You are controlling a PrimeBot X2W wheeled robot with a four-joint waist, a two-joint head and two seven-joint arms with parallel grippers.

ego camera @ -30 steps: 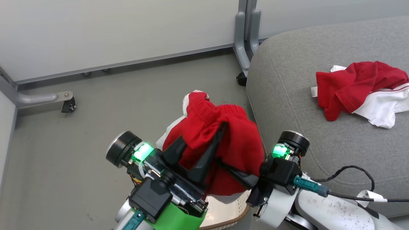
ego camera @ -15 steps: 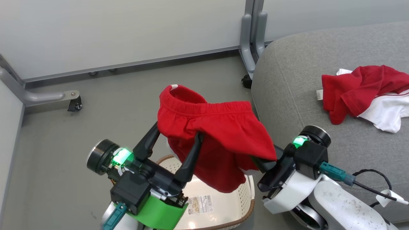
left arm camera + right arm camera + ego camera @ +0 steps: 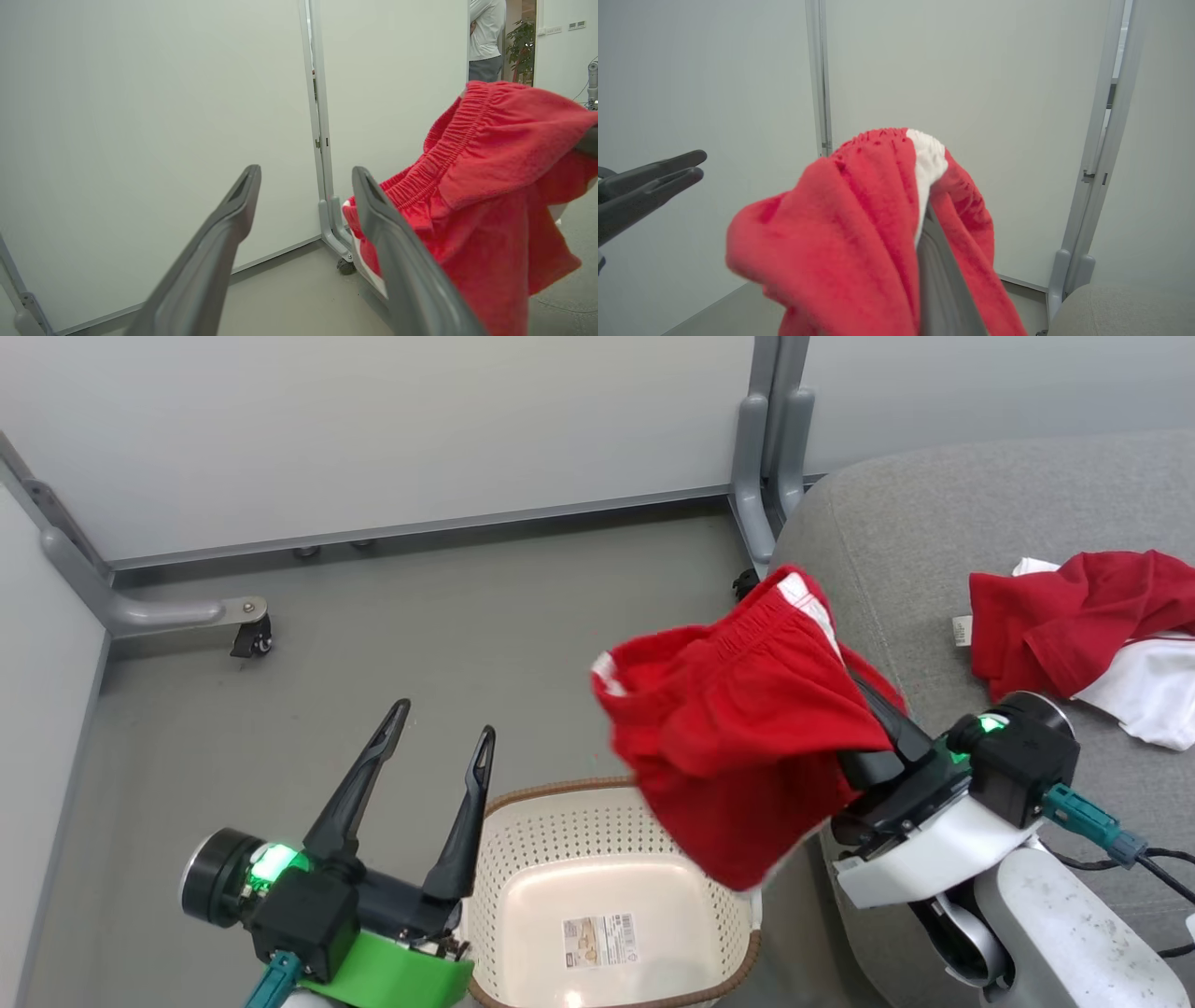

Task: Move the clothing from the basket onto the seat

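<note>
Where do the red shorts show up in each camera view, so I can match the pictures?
Head view: the red elastic-waist shorts hang at centre right, between the floor and the grey seat edge.
Left wrist view: the shorts fill the right side, waistband uppermost.
Right wrist view: the shorts sit at lower centre, white stripe on top.
Shared landmark: the grey metal partition post.

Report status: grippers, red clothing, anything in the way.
Left gripper open, holding nothing. Right gripper shut on red elastic-waist shorts, aloft between cream perforated plastic basket and light-grey fabric seat. Red-and-white shirt on seat. Path unobstructed.
</note>
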